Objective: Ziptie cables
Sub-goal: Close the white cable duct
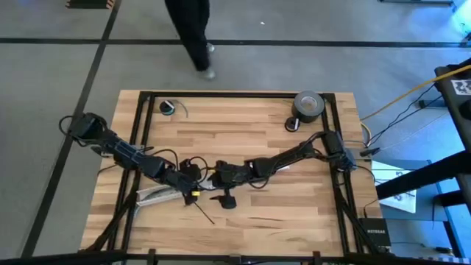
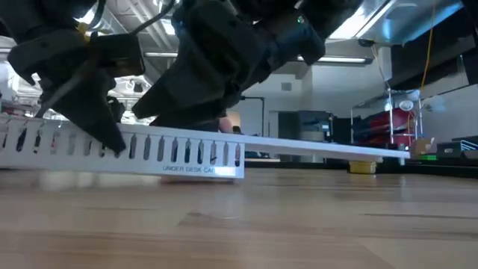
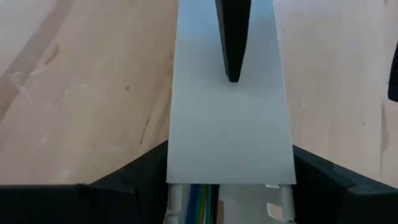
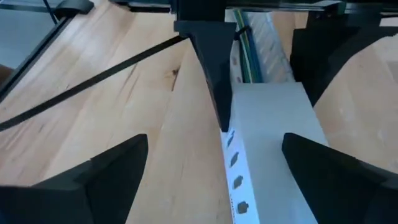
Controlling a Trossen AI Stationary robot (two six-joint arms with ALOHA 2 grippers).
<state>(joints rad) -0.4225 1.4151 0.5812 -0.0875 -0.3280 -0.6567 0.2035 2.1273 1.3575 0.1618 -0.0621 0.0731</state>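
Note:
A white slotted cable channel (image 1: 158,193) lies at the table's left middle, its flat face (image 3: 230,124) up. The cables (image 3: 200,202), thin greenish wires, lie inside its open part (image 4: 245,56). The ziptie (image 4: 93,81), a thin black strip, runs from the channel at my left gripper's fingers, its tail sticking out over the wood toward the near edge (image 1: 204,213). My left gripper (image 1: 187,188) is shut across the channel. My right gripper (image 1: 219,177) faces it, open (image 4: 214,149), with one finger over the channel's flat face (image 3: 233,43) and one beyond its side. My left gripper pinches the white channel across its width, one finger (image 3: 140,171) on each long side edge (image 3: 177,155). The fingers lie across the channel. Its slotted end (image 2: 127,149) sits low over the table; I cannot tell if it rests there.
A roll of dark tape (image 1: 307,105) and a small black ring (image 1: 168,107) lie at the far edge. A small black object (image 1: 226,200) sits near my right gripper. Black frame rails (image 1: 235,94) border the table. A person's legs (image 1: 193,37) stand beyond it.

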